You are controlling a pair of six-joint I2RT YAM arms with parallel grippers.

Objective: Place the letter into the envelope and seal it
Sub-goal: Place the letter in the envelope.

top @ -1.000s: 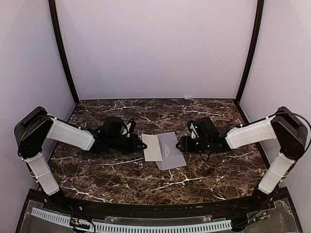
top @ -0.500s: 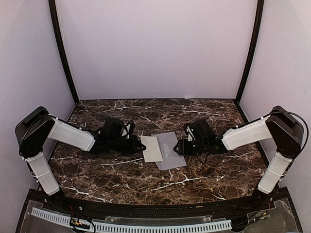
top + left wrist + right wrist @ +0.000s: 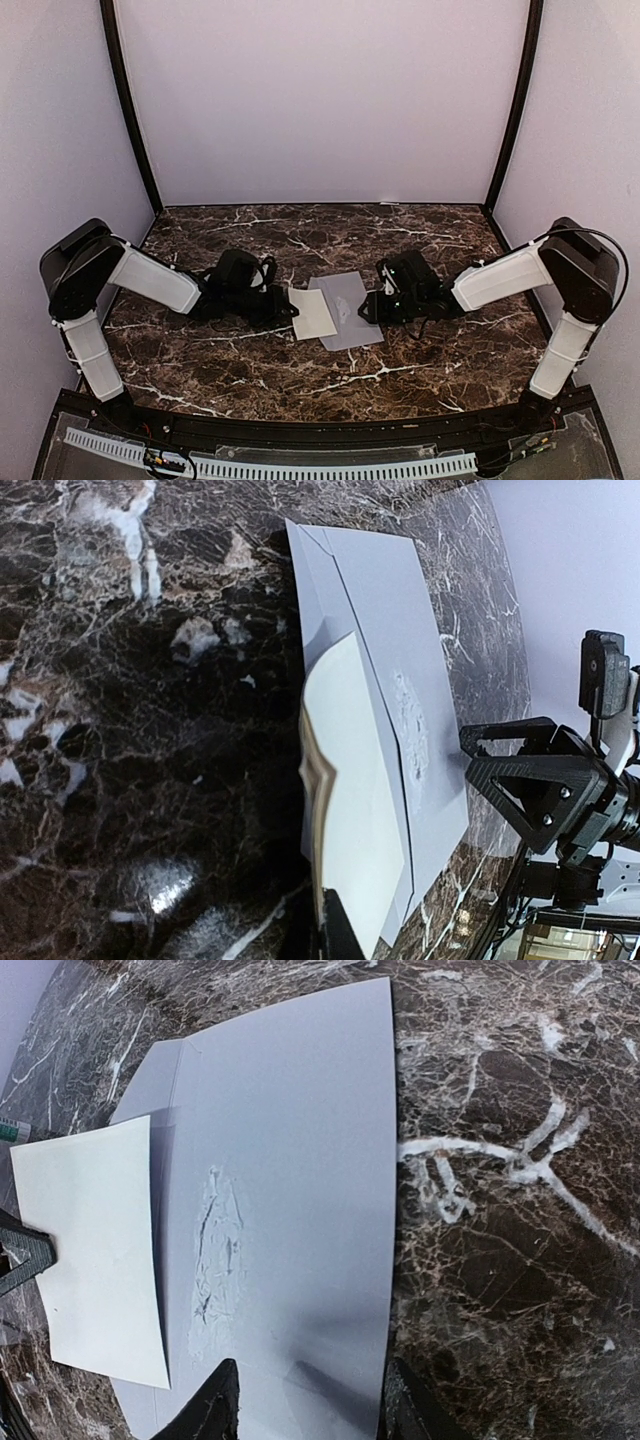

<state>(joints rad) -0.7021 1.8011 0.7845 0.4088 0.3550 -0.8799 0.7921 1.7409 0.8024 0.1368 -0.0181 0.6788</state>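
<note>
Dark veined marble tabletop, pale lilac walls; left gripper pinches cream letter; right gripper fingers apart over crinkled grey envelope

letter cream, face plain; thin dark-brown border shows on its curled edge in the left wrist view; envelope light grey, flat tone, one whitish scuffed patch with dark streaks mid-face; bench dark brown-black marble pattern, white veins; left gripper and right gripper black, jaws black too; arm links white, joints black; walls pale lilac, no pattern; corner posts black; slotted strip at near edge light grey
</note>
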